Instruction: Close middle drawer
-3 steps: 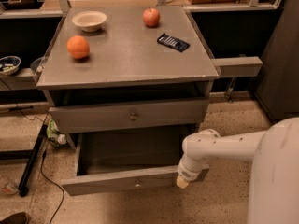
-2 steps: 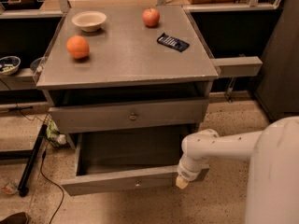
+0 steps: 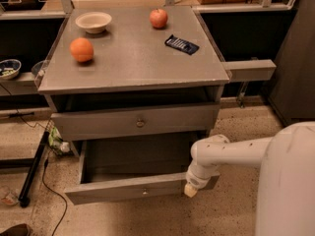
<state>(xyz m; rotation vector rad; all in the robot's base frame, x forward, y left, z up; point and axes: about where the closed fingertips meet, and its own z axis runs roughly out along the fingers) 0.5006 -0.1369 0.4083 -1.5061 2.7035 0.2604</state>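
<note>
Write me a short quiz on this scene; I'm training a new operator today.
1. How many fruits lie on the cabinet top?
2. True or false: the middle drawer is pulled out.
3. Where is the gripper?
A) above the cabinet top
B) at the right end of the middle drawer's front
C) deep inside the drawer, at its back

Key:
1. Two: an orange and an apple.
2. False.
3. B.
</note>
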